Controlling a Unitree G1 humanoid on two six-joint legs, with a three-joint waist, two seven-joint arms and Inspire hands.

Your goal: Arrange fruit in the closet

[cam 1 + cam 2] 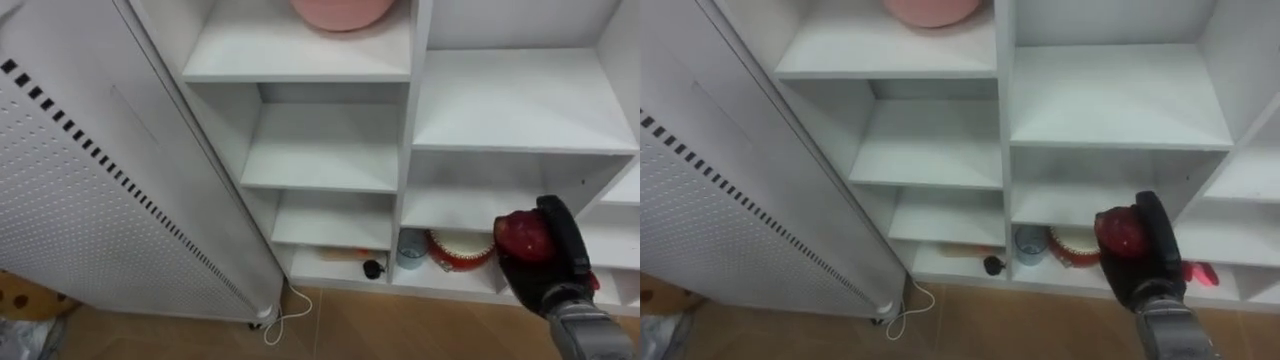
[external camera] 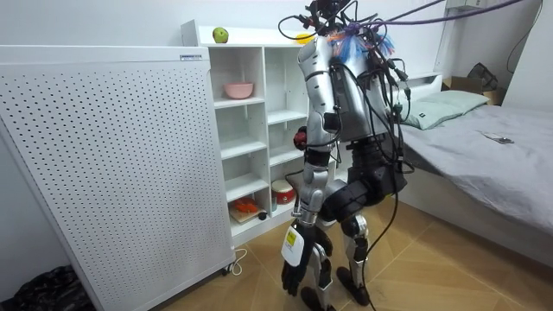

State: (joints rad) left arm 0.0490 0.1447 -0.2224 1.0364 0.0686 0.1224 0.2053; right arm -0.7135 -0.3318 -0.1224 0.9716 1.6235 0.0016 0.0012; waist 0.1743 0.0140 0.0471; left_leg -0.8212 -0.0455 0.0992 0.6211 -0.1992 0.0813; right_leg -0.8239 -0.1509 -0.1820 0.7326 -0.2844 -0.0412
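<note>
A red apple [image 1: 522, 235] is held in my right hand [image 1: 562, 258], whose dark fingers curl round it. The hand hangs in front of the low right compartments of the white closet [image 1: 408, 120]. In the room view the same apple [image 2: 301, 136] shows at waist height before the shelves, where I stand upright facing them. A green apple [image 2: 220, 34] and a yellow fruit [image 2: 301, 37] lie on the closet's top. My left hand [image 2: 294, 263] hangs down beside my leg.
A pink bowl [image 1: 343, 12] sits on an upper left shelf. The bottom shelf holds a red-and-white round tin [image 1: 460, 250], a pale blue cup [image 1: 410, 248] and a small black thing [image 1: 373, 268]. A white perforated panel [image 1: 80, 200] stands at left; a bed [image 2: 484, 147] lies to my right.
</note>
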